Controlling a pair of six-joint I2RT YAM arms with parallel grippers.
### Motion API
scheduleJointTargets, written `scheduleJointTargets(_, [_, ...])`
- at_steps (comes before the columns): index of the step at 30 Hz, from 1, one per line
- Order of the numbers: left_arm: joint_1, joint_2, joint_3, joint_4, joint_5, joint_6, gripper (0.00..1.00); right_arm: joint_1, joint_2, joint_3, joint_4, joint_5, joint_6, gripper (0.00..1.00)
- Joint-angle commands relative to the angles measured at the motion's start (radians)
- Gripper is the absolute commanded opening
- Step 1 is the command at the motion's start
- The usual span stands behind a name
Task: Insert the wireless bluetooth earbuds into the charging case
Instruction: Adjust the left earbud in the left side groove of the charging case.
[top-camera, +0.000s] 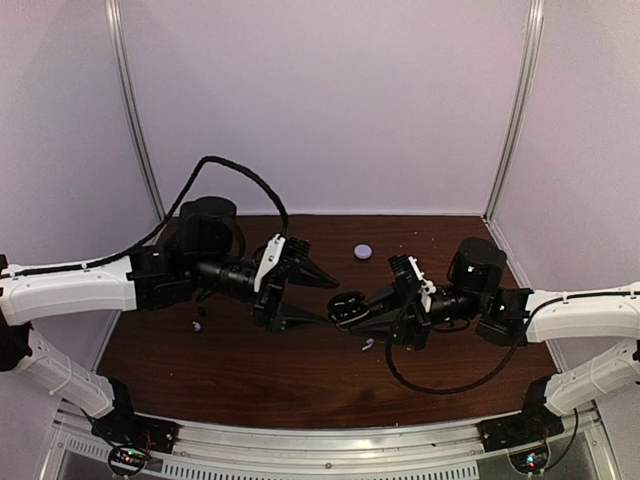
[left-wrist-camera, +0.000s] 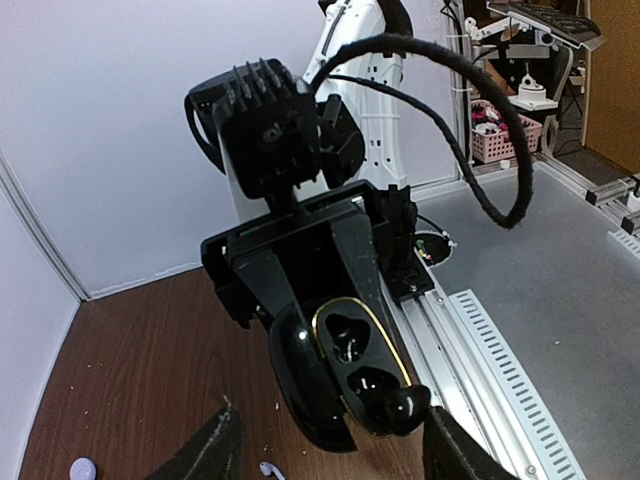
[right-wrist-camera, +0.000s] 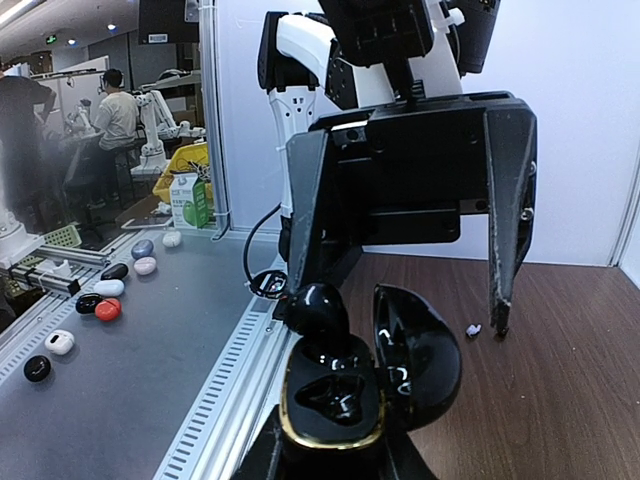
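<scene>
Setting: you have a dark wood tabletop inside pale booth walls, with both arms meeting near its middle.
Charging case: a glossy black, gold-rimmed charging case is held off the tabletop near the middle, with its lid swung open and two wells showing.
Earbud: what I take for a black earbud sits at the case's left end, over a well. I can't tell if it is seated.
Right pincer: your right pincer is clamped on the case's base.
Left pincer: your left pincer is spread wide around the case, gripping nothing, with one finger just beside the earbud.
Elsewhere: a lavender pebble lies farther back. A pale bit is too small to identify.
Progress: the case is open and presented. By my judgement one earbud is about in, and the other well is unclear.
</scene>
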Motion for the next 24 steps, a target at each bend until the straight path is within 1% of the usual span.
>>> scheduleJointTargets(1, [0.005, 0.027, 0.043, 0.069, -0.032, -0.043, 0.62, 0.017, 0.001, 0.028, 0.013, -0.004, -0.008, 0.00])
scheduleJointTargets(10, [0.004, 0.047, 0.049, 0.065, -0.048, -0.067, 0.62, 0.020, -0.009, 0.024, 0.013, 0.004, -0.011, 0.00])
scheduleJointTargets(15, [0.005, 0.067, 0.065, 0.047, -0.087, -0.098, 0.62, 0.020, -0.015, 0.023, 0.013, 0.008, -0.013, 0.00])
scheduleJointTargets(18, [0.004, 0.088, 0.086, 0.018, -0.092, -0.102, 0.62, 0.020, -0.016, 0.022, 0.013, 0.009, -0.013, 0.00])
scheduleJointTargets(24, [0.005, 0.084, 0.081, 0.013, -0.093, -0.096, 0.62, 0.020, -0.033, 0.018, 0.019, 0.020, -0.011, 0.00])
